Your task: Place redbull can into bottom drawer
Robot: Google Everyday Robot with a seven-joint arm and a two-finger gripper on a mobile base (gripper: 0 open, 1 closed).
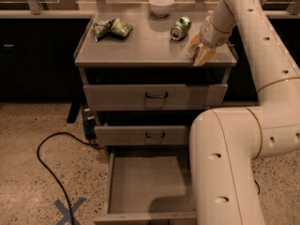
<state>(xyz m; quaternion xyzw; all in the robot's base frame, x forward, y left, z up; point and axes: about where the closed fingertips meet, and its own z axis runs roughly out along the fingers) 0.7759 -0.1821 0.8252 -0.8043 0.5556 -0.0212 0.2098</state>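
Honestly, the redbull can cannot be found with certainty: no slim silvery can stands free on the cabinet top [140,46]. The only can in plain sight is the fatter green can [180,27], lying on its side near the white bowl [161,5] at the back, and that is not the one for this task. My judgement is that the redbull can is at the gripper [198,53], hidden by it or held in it, so I cannot tell whether its long axis is upright or lying.

The gripper points down at the right front corner of the cabinet top, close to the edge and very near the surface. It is partly open; whether it is pinching something, I cannot tell.

The relation that matters is between this corner and the bottom drawer [140,179]. This drawer is pulled out with a bare grey floor, and it lies below the gripper, nearer to the camera and a little toward the left side of the view. The robot's own thick arm link [225,172] covers the drawer's right part, so the free floor is in the middle and on the left. If the can is held, the coming move is probably up, forward past the front edge, then down — the risk is striking the upper drawer fronts [154,96].
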